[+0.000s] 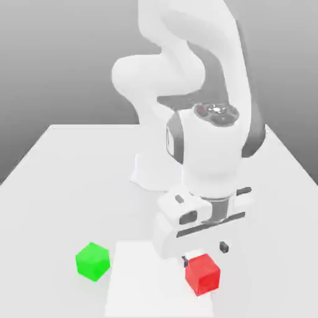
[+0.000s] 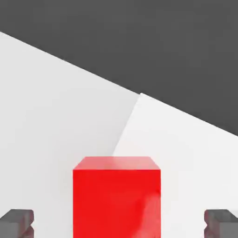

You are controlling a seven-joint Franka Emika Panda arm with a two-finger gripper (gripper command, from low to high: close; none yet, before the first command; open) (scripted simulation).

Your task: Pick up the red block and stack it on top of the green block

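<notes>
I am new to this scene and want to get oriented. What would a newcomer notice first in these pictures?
First the big white arm, which stands at the middle of the table with its hand lowered just over the red block; in the hand view the fingers are open, one on each side of the block. Next the green block, alone at the exterior view's left, apart from the red one.

Red block [image 1: 202, 274] sits flat and upright on the desk near its front edge, a glossy red cube; green block [image 1: 92, 261], a same-looking green cube, also flat near the front edge, well apart toward the exterior view's left.
</notes>
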